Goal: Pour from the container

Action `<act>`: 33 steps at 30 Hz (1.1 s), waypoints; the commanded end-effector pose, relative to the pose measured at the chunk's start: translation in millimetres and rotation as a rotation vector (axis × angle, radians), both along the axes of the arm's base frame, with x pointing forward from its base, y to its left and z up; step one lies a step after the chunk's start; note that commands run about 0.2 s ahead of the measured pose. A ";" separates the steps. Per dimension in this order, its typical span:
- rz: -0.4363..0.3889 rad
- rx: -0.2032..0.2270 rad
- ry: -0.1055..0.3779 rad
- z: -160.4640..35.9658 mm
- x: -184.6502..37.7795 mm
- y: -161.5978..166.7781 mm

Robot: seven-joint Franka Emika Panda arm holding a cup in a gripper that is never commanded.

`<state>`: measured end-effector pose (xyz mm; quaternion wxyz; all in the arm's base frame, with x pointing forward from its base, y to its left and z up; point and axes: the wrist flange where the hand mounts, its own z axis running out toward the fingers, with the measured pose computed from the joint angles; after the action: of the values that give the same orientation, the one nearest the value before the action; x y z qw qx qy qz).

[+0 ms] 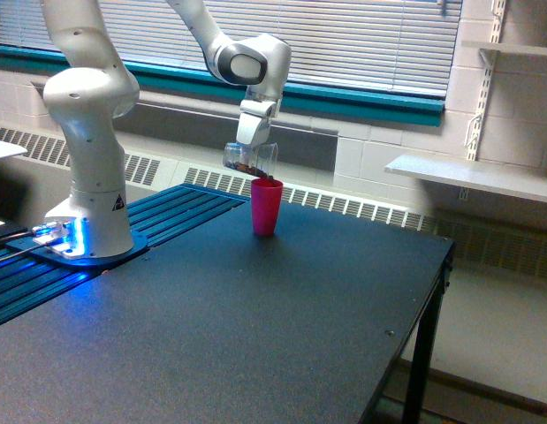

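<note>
Clear plastic container (252, 159) hangs tipped on its side just above the pink cup (266, 207), its open mouth turned toward the exterior view's right and down, lip right over the cup's rim, with brown granular bits lying along its lower wall toward that lip. Nearest the camera spreads the bare black table (255, 336), its corner and one black leg falling away at the exterior view's right. On the exterior view's left, the arm's white base (89, 168) stands on a blue ribbed mount (158, 216) beside the tabletop, a blue light glowing at its foot. Farther back on the table the pink cup stands upright, alone. Above it the gripper (248, 152) reaches down from the white wrist (251, 62) and is clamped on the container, fingers closed against its clear wall; how wide they sit cannot be judged at this size. Behind everything run a white radiator grille (344, 205), a teal window sill (344, 99) under closed blinds, and a grey shelf (472, 177) on the block wall at the exterior view's right.
</note>
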<state>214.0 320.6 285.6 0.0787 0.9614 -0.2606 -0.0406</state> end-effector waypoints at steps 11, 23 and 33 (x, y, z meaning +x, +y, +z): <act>-0.006 -0.027 0.037 -4.6 -7.6 -10.3; 0.033 -0.039 0.061 -1.6 -0.2 -12.7; 0.086 -0.055 0.101 -3.1 4.1 -6.9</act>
<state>214.0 311.3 282.4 0.1147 0.9618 -0.2385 -0.0700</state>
